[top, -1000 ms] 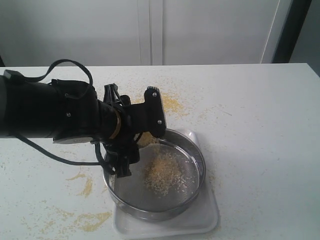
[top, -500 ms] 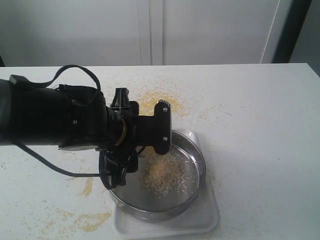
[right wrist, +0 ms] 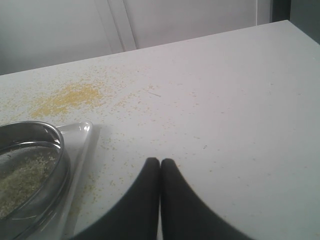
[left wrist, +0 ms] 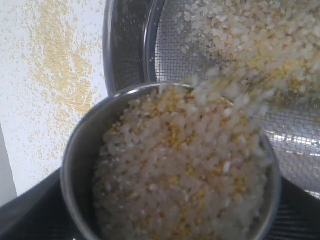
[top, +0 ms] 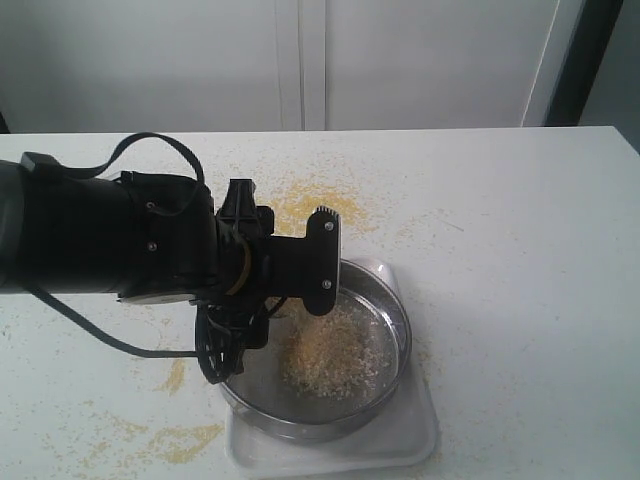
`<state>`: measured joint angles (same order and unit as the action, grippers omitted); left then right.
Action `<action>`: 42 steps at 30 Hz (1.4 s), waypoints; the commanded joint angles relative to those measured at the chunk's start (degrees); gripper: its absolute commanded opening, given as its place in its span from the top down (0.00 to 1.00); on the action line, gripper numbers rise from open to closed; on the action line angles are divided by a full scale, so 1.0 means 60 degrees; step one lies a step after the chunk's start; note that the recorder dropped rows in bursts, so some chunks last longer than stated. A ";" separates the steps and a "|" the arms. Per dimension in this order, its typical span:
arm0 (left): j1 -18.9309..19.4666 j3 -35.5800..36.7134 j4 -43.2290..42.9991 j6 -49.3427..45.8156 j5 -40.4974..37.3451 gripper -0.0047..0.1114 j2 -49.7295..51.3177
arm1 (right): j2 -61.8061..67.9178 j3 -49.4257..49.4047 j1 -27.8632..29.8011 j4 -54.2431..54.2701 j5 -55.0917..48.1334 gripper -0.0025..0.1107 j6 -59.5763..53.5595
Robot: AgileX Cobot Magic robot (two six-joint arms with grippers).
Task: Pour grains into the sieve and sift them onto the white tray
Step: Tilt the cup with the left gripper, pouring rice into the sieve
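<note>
My left gripper (top: pixel 292 298) is shut on a small steel cup (left wrist: pixel 75 160) and holds it tipped over the left part of the sieve (top: pixel 388 325). Mixed yellow and pale grains (left wrist: pixel 185 175) fill the cup and spill over its far lip onto the mesh (left wrist: pixel 170 55). A loose heap of grains (top: pixel 325 362) lies in the middle of the sieve. The sieve rests on the white tray (top: pixel 415 438). In the exterior view the arm hides the cup. My right gripper (right wrist: pixel 160 163) is shut and empty, low over the bare table, off the tray's (right wrist: pixel 82 134) far side from the left arm.
Spilled yellow meal (top: pixel 322 205) lies on the table behind the sieve and at the front left (top: pixel 185 440). The left arm's black body and cables (top: pixel 110 240) cover the table's left side. A pale wall stands behind the table.
The left arm has shifted a little to the right and lower over the sieve. The heap of grains in the sieve has grown.
</note>
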<state>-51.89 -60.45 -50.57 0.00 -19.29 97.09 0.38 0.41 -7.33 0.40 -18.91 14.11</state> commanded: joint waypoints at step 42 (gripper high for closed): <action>-0.0045 -0.0060 -0.1367 -0.1756 -0.0300 0.96 0.0225 | -0.0064 -0.0068 -0.0037 0.0004 0.0085 0.98 0.0027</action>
<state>-51.89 -60.45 -56.97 -10.57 -20.50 98.91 0.38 0.41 -7.33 0.40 -18.91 14.11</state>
